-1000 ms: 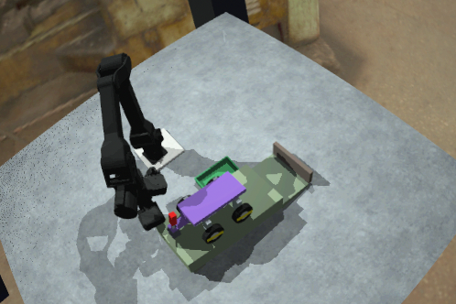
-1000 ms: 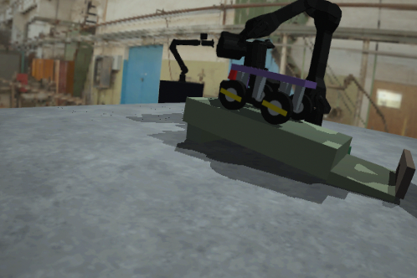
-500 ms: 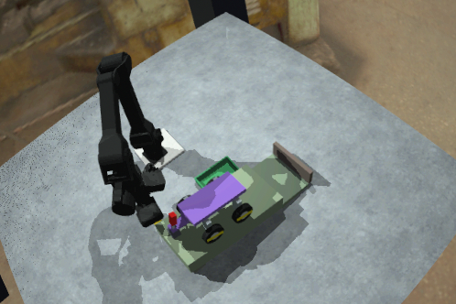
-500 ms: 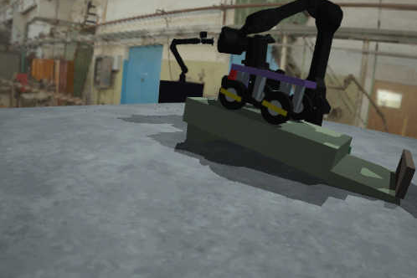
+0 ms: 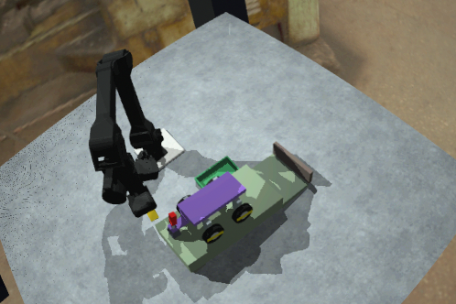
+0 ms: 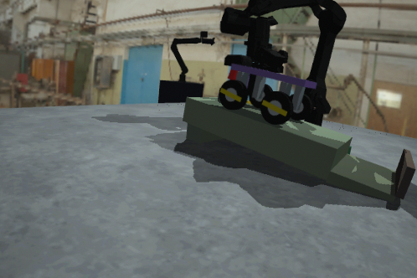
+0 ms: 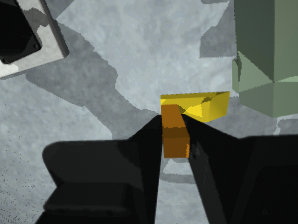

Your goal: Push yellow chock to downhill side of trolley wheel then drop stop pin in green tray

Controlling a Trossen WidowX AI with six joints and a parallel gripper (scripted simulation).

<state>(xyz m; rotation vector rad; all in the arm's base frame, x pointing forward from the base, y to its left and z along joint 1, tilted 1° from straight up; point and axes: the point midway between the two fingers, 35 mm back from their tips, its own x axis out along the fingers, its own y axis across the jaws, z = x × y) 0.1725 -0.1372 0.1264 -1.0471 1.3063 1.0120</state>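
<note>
My gripper (image 5: 146,211) (image 7: 170,120) is shut on the orange handle (image 7: 175,137) of the chock, beside the ramp's uphill end. The chock's yellow body (image 5: 153,215) (image 7: 207,106) shows past the fingertips; its black base is hidden, and its height above the table is unclear. The purple trolley (image 5: 212,197) (image 6: 274,75) stands on the green ramp (image 5: 258,179) (image 6: 268,145) (image 7: 255,45), with no chock seen at its wheels. The red-headed stop pin (image 5: 172,218) (image 6: 232,74) stands upright at its uphill end. The green tray (image 5: 211,170) is beside the ramp, partly hidden by the trolley.
A brown end board (image 5: 293,162) (image 6: 405,173) stands across the ramp's downhill end. The arm's pale base plate (image 5: 174,147) lies behind the gripper and left of the tray. The trolley and pin are close to the gripper's right in the top view.
</note>
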